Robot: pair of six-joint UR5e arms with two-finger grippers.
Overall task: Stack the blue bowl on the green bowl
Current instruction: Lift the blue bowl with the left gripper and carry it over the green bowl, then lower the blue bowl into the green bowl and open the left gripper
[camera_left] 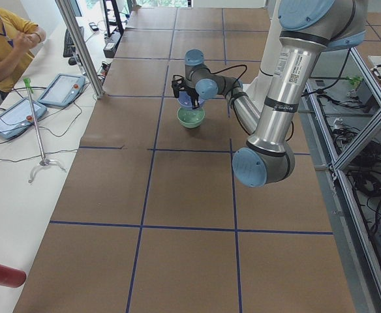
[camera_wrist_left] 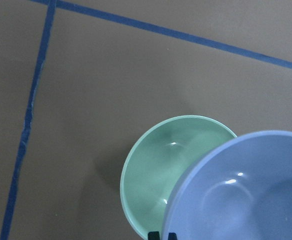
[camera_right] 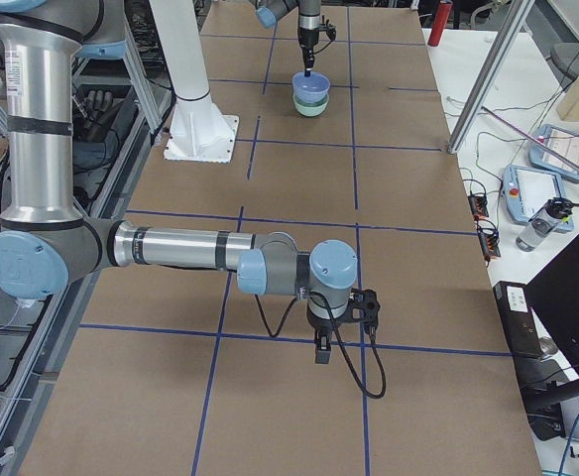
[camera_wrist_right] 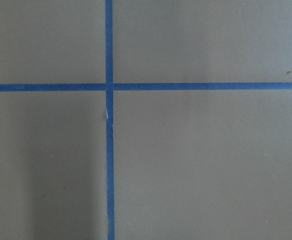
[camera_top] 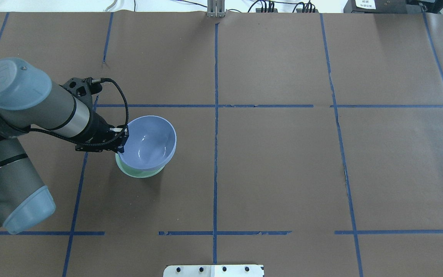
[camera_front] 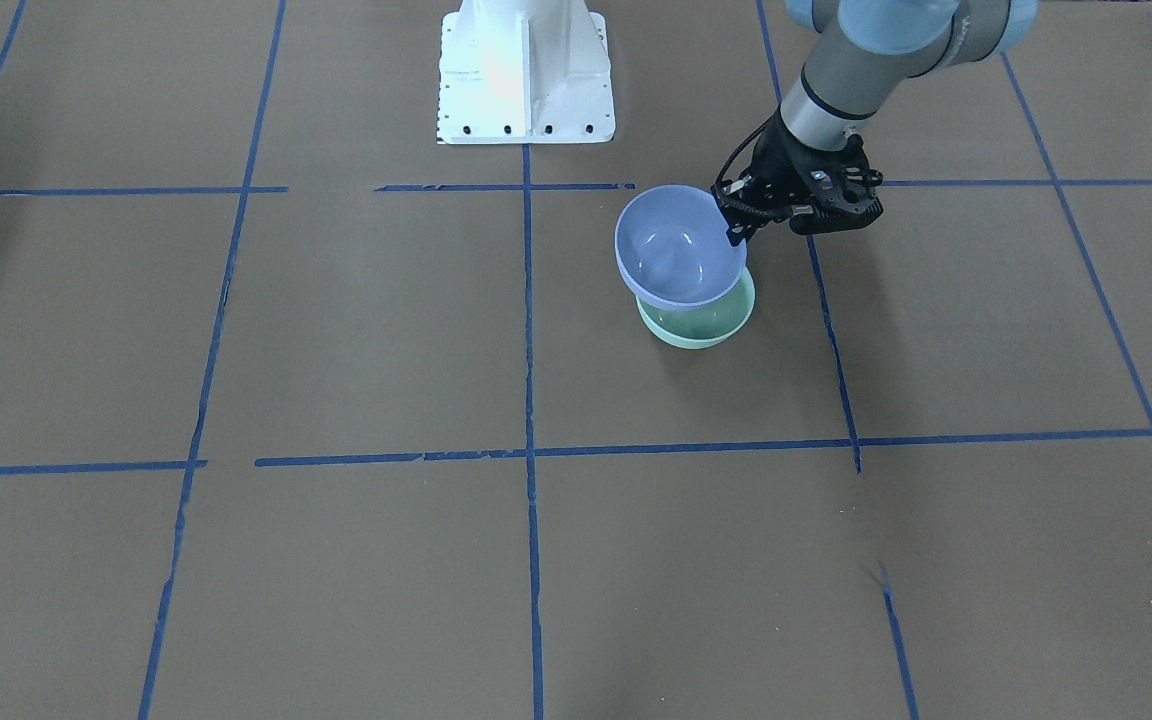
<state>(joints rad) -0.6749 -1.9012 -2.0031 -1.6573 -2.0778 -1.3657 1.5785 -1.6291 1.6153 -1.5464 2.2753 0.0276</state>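
Front-facing view: the left gripper (camera_front: pixel 736 230) is pinched on the rim of the blue bowl (camera_front: pixel 678 245), its jaws narrowed to the thickness of the bowl wall. The blue bowl hangs slightly tilted over the green bowl (camera_front: pixel 711 325), which stands on the brown table (camera_front: pixel 336 350) and shows only as a crescent.

Overhead view: the blue bowl covers most of the green one, and the gripper grasps the rim on the side nearest the left arm.

Left-side view: blue sits directly above green; whether they touch I cannot tell.

Right-side view: the right gripper (camera_right: pixel 321 349) hangs low over the table, well apart from both bowls; how wide its fingers stand I cannot tell.

Left wrist view: the blue bowl overlaps one side of the green bowl's open mouth.

Right wrist view: only crossing blue tape lines (camera_wrist_right: pixel 109 86) on the table.
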